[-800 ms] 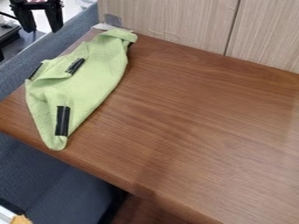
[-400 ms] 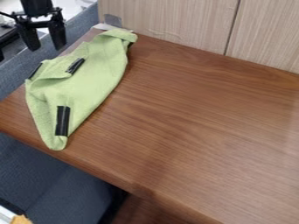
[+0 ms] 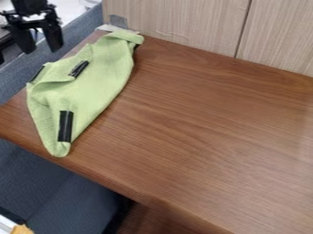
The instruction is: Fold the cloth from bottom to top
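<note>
Camera view: one tool (image 3: pixel 42 50), one cloth (image 3: pixel 92 87).

The hand (image 3: pixel 43 50) has come lower in the view's upper left — then drifted slightly toward the left edge.

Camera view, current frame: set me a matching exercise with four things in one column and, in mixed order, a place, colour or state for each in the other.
Column one
1. Gripper
2. Cloth
3. Table
4. Wall panel

Column two
A. Brown and flat, lying beneath the folds of fabric
B. Black and open, at the upper left of the view
C. Pale and upright, along the far edge of the work surface
D. Light green, with black strips on it

Right pairs: 1-B, 2-D, 3-A, 4-C
</note>
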Motion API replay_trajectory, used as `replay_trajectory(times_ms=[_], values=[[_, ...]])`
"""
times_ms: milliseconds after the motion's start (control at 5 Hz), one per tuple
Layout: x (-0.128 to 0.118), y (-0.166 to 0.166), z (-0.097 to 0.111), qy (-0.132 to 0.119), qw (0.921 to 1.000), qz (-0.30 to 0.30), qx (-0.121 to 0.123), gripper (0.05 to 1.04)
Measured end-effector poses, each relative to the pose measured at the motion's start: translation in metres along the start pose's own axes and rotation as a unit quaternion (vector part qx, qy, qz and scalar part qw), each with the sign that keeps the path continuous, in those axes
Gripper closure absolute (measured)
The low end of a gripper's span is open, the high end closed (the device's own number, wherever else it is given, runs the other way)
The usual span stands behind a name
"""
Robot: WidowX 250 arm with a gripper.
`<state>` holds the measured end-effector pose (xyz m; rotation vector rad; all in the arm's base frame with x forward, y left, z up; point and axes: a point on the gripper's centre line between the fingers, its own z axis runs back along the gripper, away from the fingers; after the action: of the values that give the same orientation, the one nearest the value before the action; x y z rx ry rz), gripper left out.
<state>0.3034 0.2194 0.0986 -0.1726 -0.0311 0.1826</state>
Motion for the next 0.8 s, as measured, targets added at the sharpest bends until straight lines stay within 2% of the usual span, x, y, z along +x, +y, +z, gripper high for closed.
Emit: replay_trajectory(times_ms=[200, 400, 600, 800], values=[[-0.024, -0.008, 0.005, -0.010, 0.9996, -0.025, -0.012, 0.083], [-0.051, -0.022, -0.006, 0.002, 0.9986, -0.053, -0.007, 0.083], [-0.081, -0.040, -0.016, 0.002, 0.9970, -0.077, 0.003, 0.083], [-0.113, -0.062, -0.033, 0.015, 0.9920, -0.124, 0.020, 0.083]])
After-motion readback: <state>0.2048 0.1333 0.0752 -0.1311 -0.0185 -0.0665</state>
